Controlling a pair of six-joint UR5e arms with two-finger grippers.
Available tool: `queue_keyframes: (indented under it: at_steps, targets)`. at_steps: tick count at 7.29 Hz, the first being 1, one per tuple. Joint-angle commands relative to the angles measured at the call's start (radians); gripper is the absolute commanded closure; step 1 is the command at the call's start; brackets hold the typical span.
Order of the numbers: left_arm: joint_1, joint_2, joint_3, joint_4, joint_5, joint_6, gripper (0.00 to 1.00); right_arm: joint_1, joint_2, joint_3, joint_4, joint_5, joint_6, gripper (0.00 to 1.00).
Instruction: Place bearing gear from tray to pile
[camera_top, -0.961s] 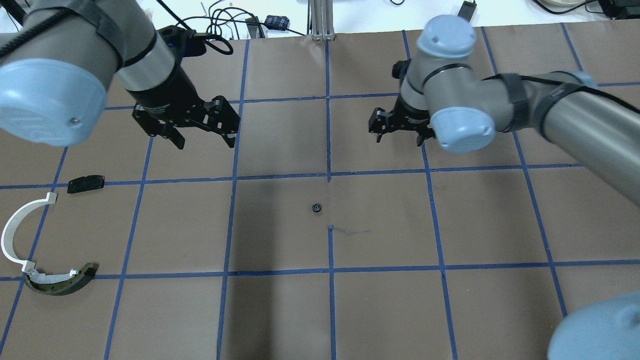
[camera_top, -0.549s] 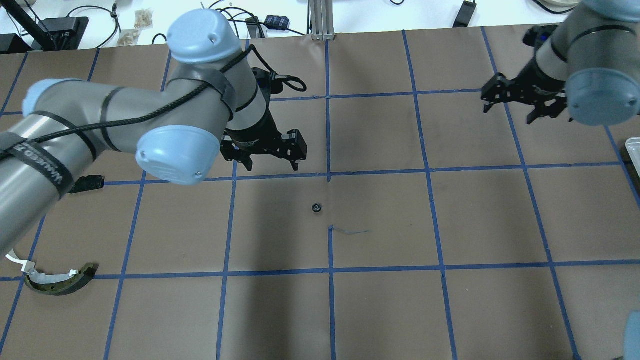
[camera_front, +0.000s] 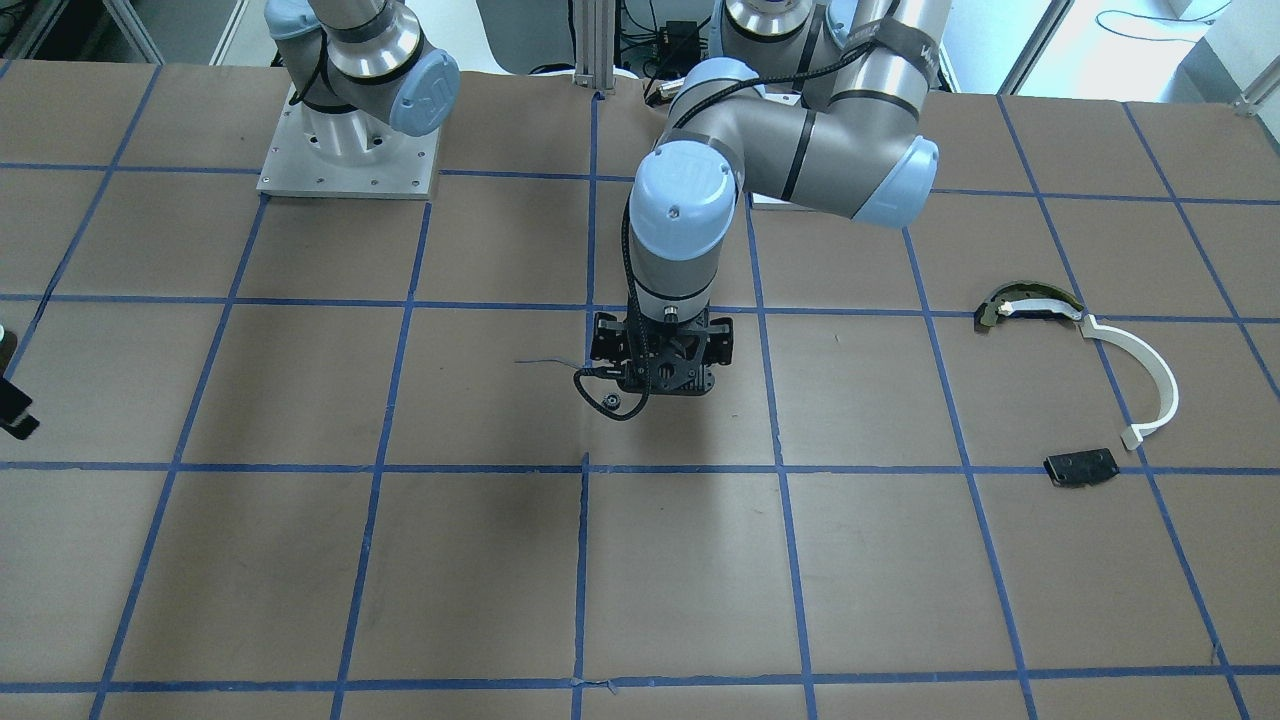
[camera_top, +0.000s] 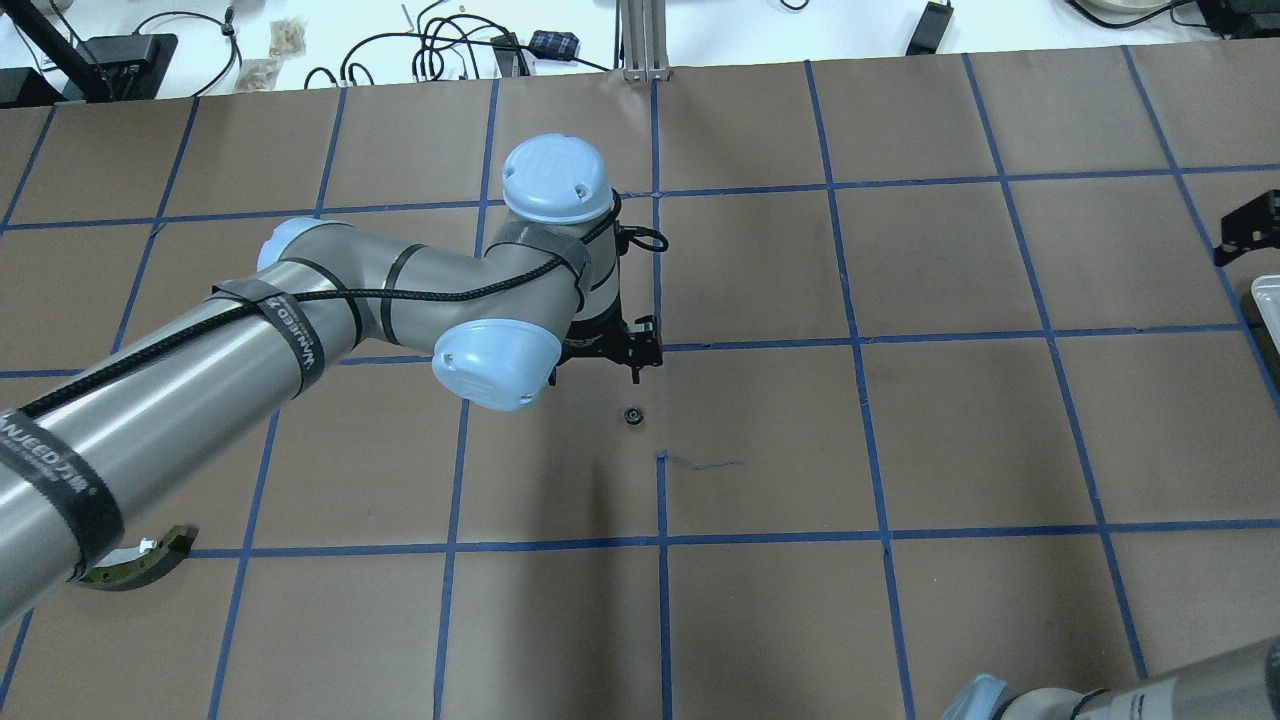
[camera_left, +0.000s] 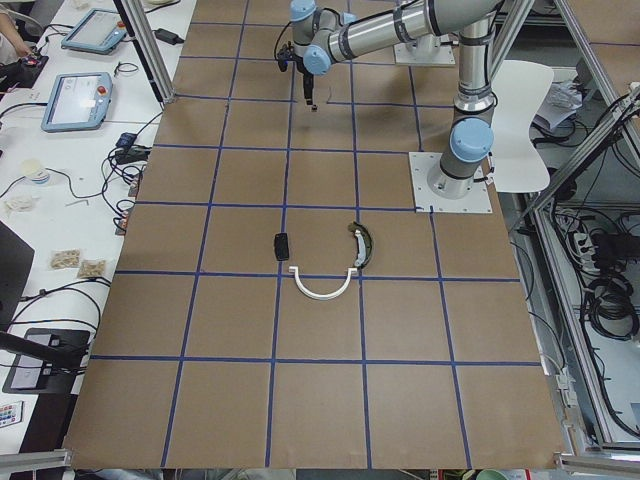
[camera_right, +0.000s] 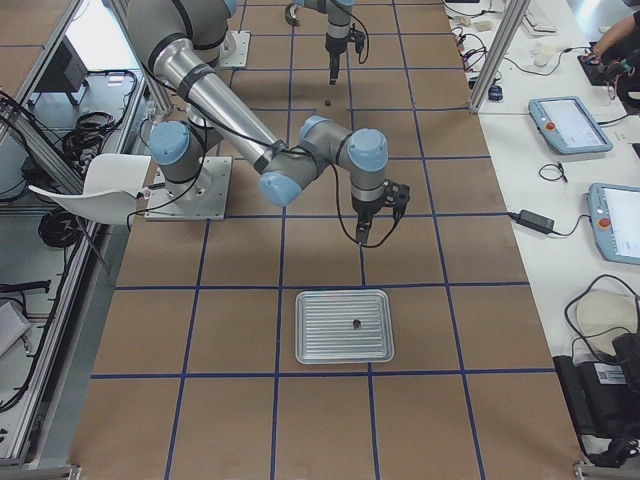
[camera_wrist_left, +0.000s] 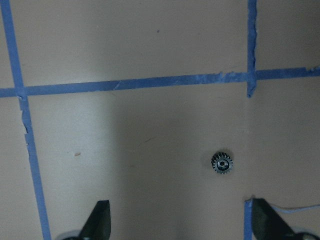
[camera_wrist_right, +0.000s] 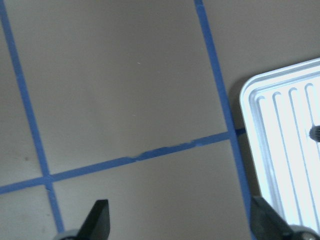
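Gear (camera_wrist_left: 221, 163) lies lower right in left wrist view, off-centre between open left jaws; centre over it, descend straight. Open right jaws hang beside tray (camera_wrist_right: 280, 150).

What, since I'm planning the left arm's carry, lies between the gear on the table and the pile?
Nothing visible does. The gear lies alone on bare paper near the open left gripper. The table between it and the pile shows only tape lines.
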Motion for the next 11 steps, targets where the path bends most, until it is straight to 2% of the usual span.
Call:
queue_keyframes:
  at_steps: [1, 3, 5, 6, 8, 9, 10, 11]
  targets:
    - [-0.032, -0.063, -0.005, 0.052, -0.008, -0.033, 0.00, -0.101, 0.092, -0.097, -0.003, -0.012, -0.359, 0.00]
    - [-0.032, -0.099, -0.034, 0.133, -0.049, -0.039, 0.00, -0.163, 0.210, -0.164, -0.005, -0.024, -0.410, 0.00]
    - [-0.066, -0.131, -0.030, 0.158, -0.055, -0.136, 0.00, -0.167, 0.281, -0.176, -0.021, -0.015, -0.392, 0.00]
    - [-0.069, -0.134, -0.030, 0.155, -0.054, -0.131, 0.12, -0.167, 0.313, -0.176, -0.022, -0.013, -0.342, 0.04]
    - [-0.069, -0.134, -0.024, 0.153, -0.043, -0.122, 0.66, -0.167, 0.330, -0.208, -0.061, -0.021, -0.334, 0.09]
    - [-0.069, -0.137, -0.019, 0.153, -0.044, -0.122, 0.71, -0.167, 0.363, -0.248, -0.063, -0.032, -0.326, 0.10]
    - [-0.069, -0.133, -0.016, 0.155, -0.040, -0.105, 0.93, -0.167, 0.403, -0.286, -0.063, -0.033, -0.312, 0.11]
    - [-0.069, -0.125, -0.016, 0.149, 0.003, -0.053, 1.00, -0.167, 0.414, -0.305, -0.063, -0.035, -0.311, 0.13]
